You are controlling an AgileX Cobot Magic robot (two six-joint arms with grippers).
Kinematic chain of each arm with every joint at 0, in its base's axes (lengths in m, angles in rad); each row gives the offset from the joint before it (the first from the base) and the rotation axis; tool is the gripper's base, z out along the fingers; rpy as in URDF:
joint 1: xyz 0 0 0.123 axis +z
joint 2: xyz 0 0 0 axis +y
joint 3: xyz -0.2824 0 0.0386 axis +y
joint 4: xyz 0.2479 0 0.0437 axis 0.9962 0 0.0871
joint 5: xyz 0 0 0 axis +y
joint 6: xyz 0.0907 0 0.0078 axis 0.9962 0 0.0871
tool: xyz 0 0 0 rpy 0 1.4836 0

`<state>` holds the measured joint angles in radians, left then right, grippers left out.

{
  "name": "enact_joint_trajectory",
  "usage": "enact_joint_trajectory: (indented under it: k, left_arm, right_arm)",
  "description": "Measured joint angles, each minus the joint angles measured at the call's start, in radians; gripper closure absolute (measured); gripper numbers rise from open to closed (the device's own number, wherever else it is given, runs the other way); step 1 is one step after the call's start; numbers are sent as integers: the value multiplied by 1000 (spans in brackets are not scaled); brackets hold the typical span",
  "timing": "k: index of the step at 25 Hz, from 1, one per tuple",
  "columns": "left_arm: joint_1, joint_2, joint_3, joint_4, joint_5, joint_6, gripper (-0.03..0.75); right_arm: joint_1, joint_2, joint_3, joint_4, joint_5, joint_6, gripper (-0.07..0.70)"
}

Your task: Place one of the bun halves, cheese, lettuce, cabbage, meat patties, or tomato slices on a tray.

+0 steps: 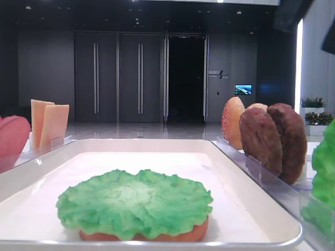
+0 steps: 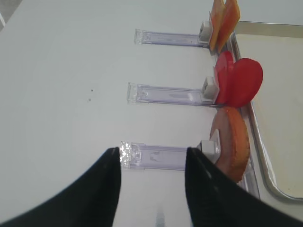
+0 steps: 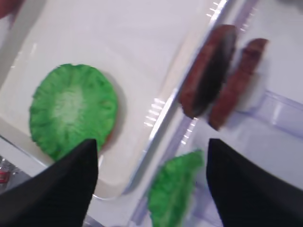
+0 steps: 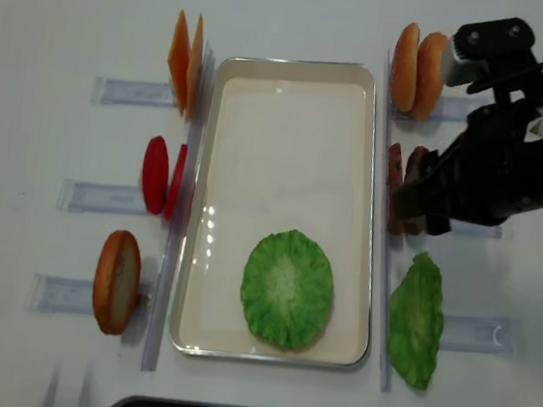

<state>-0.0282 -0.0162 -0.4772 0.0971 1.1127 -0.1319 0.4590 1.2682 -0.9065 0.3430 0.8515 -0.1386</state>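
No readable writing; lettuce (image 4: 287, 289) lies on tray (image 4: 295, 70).

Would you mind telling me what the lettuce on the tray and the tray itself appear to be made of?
The lettuce looks like a moulded imitation, probably soft plastic or rubber: uniform bright green, matte, with thick ruffled edges. The tray looks like metal: a silvery, glossy rim that catches highlights. Its flat white bottom appears matte, possibly a paper liner.

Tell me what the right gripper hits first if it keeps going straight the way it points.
Probably the spare lettuce leaf standing in its holder beside the tray: it sits between the open right gripper's fingers. Depth is unclear, so the tray rim could come first.
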Motion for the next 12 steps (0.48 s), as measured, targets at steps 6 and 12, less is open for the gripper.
enact_joint_trajectory:
  k: [6, 12]
  left_arm:
    - [0, 0, 0, 0, 0, 0, 370]
    - [0, 0, 0, 0, 0, 0, 370]
  right_arm:
    - [-183, -70, 0, -196, 135, 102, 139]
    - [-395, -94, 0, -273, 265, 122, 139]
